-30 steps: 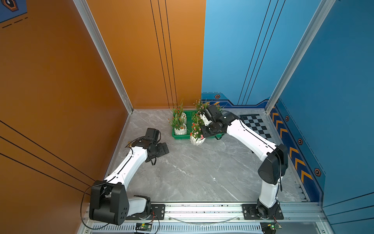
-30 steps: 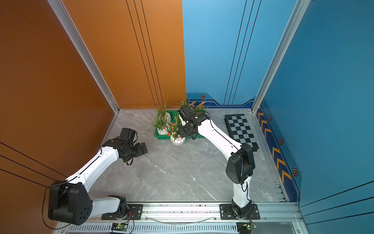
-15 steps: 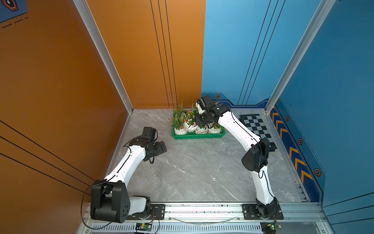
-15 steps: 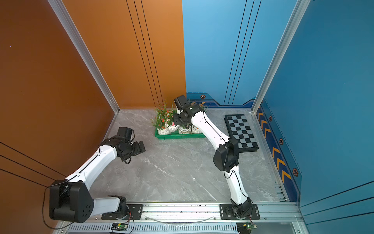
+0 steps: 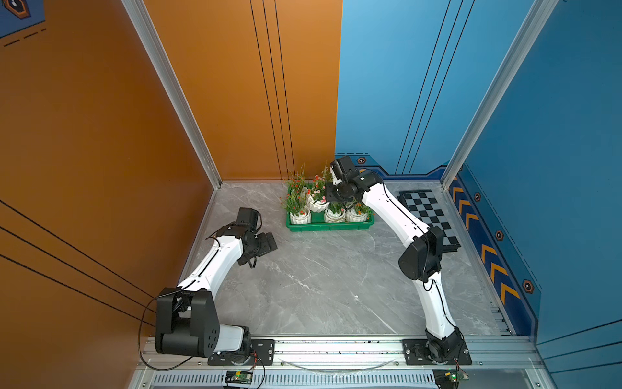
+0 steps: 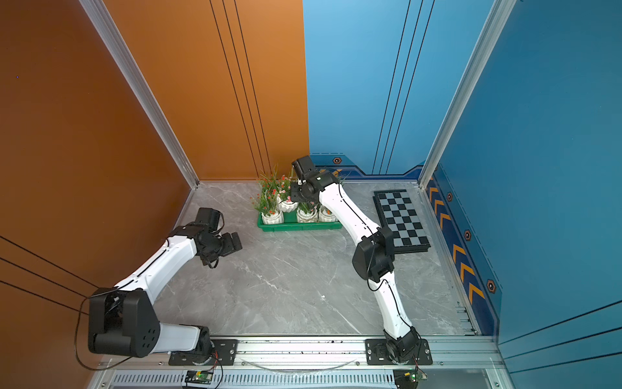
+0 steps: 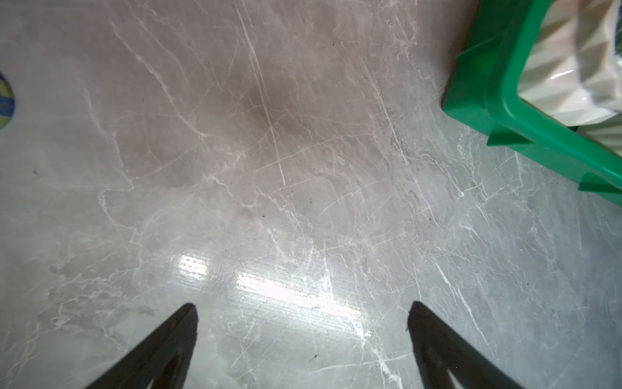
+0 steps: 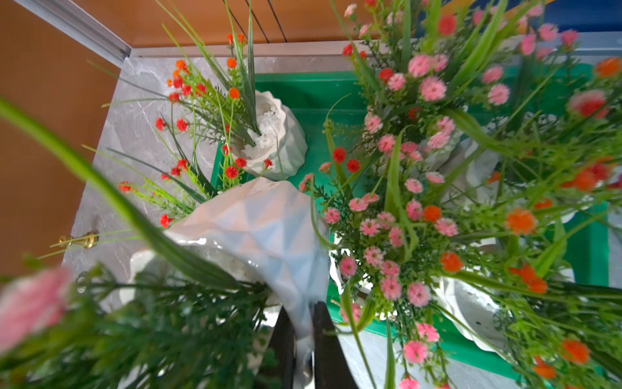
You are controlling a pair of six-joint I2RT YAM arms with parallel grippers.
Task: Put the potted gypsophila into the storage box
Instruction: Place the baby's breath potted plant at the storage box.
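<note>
Pots [image 5: 335, 215] are crowding the storage box [image 5: 330, 226] at the back of the worktop [image 5: 319, 276]. Three are standing along its near rim and more behind, too tangled in sprigs to count. Right pincer [image 8: 303, 323] is clamping the rim of one potted gypsophila [image 8: 249, 229], tilted over the box's left half and apparently not yet set down. Left pincer [image 7: 303, 320] is hovering spread wide and empty near the box corner. No pot is showing outside the box, so this is looking like the last placement.

In a top view the storage box [image 5: 328, 226], mid-frame, holds the potted gypsophila [image 5: 299, 217]. The chequered board [image 5: 427, 215] lies right of it.
</note>
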